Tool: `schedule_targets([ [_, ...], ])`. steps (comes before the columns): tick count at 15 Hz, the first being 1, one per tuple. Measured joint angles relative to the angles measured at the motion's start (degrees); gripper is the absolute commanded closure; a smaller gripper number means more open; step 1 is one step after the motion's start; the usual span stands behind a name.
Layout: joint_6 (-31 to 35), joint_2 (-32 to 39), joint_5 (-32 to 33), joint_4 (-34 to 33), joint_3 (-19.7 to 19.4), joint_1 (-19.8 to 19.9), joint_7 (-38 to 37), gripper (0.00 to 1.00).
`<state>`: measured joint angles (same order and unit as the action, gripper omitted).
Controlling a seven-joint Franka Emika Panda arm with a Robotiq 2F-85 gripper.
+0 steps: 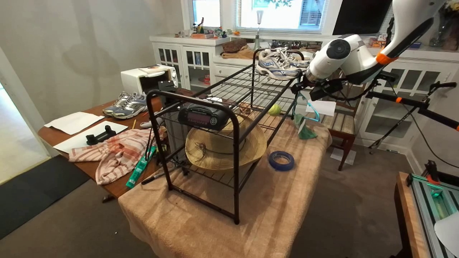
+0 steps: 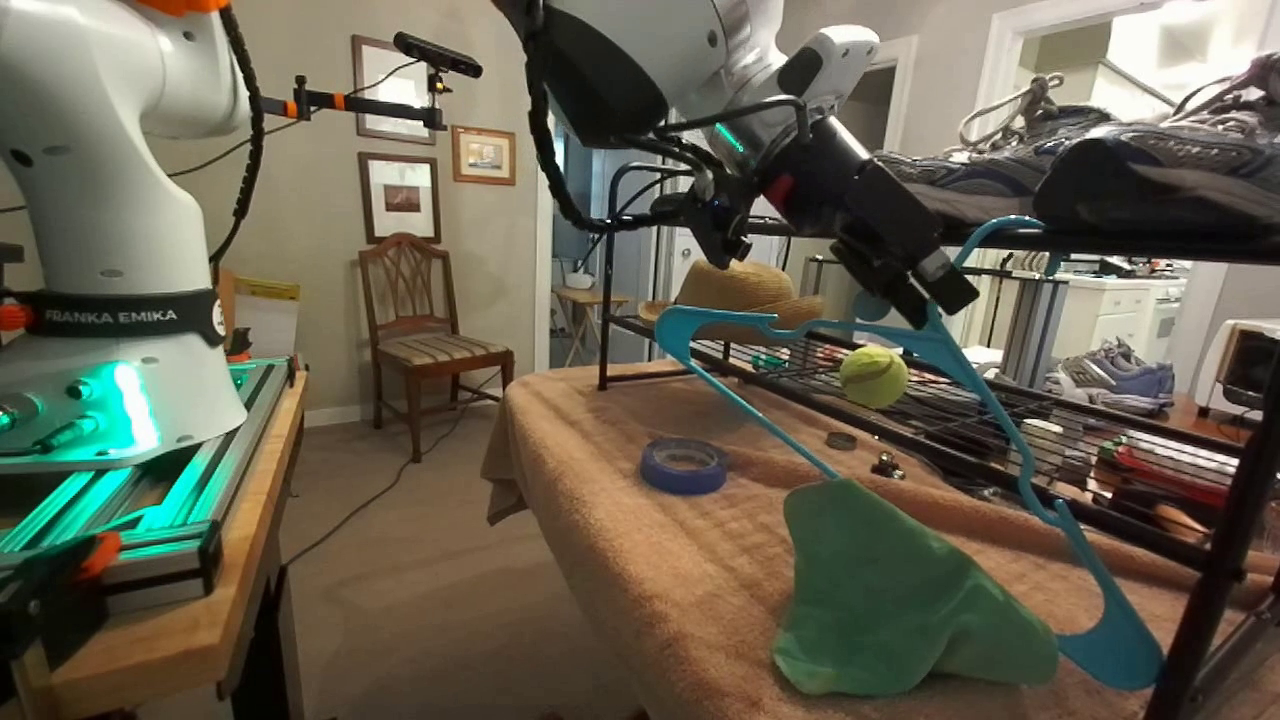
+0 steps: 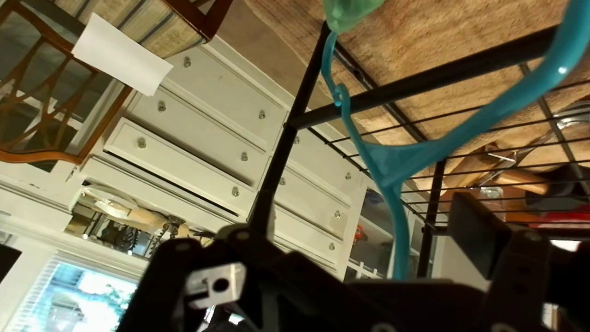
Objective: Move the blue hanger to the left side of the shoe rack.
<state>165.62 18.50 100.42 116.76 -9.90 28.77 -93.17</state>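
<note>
The jaws are standing parted and gripping nothing, a wide gap showing between them in the wrist view. A towel-covered bench is carrying the black wire shoe rack, and the turquoise-blue hanger is hanging on the rack's outside, at the end where running shoes are sitting on top. Its long axis is slanting out from the rack, one shoulder tip pointing away, the other showing low near a corner post. A green cloth-like piece is overlapping the lower bar in an exterior view; contact cannot be judged, so snagging is a risk. The clock radio is marking the opposite end, presumably the left side as the robot is facing it. What the coming move is turning on is the neck: it seems to be running between the jaws, so closing across it looks called for, then lifting the hook off the upper rail before any travel.
</note>
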Motion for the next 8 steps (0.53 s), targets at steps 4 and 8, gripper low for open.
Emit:
schedule_targets([
  [4,0.0,2.8,6.5,-2.5,0.4,0.0,-6.0,0.64],
  [8,0.0,3.6,10.5,-3.2,0.9,0.0,-9.8,0.95],
])
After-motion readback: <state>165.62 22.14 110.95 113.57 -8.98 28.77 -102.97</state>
